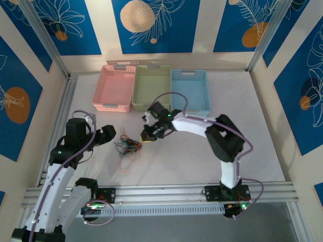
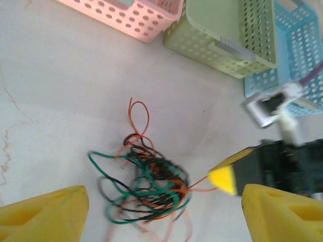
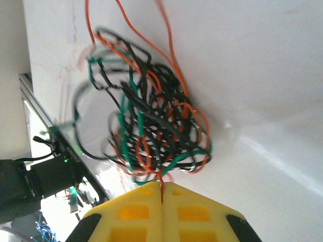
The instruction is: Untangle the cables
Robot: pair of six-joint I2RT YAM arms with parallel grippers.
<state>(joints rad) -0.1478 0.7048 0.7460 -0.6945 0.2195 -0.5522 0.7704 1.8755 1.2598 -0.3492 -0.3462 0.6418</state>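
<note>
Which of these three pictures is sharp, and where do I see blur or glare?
Top external: evenly lit, the cables small but sharp. Left wrist: the right gripper is blurred, the cables slightly soft. Right wrist: the cables' left side is smeared, the table washed out bright, the closed fingers sharp.

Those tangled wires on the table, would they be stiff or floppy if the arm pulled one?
Probably floppy: the cables lie in loose curls and loops. Likely light, being so thin. Pulling the orange strand pinched in the right fingers would probably drag the knotted bundle along.
</note>
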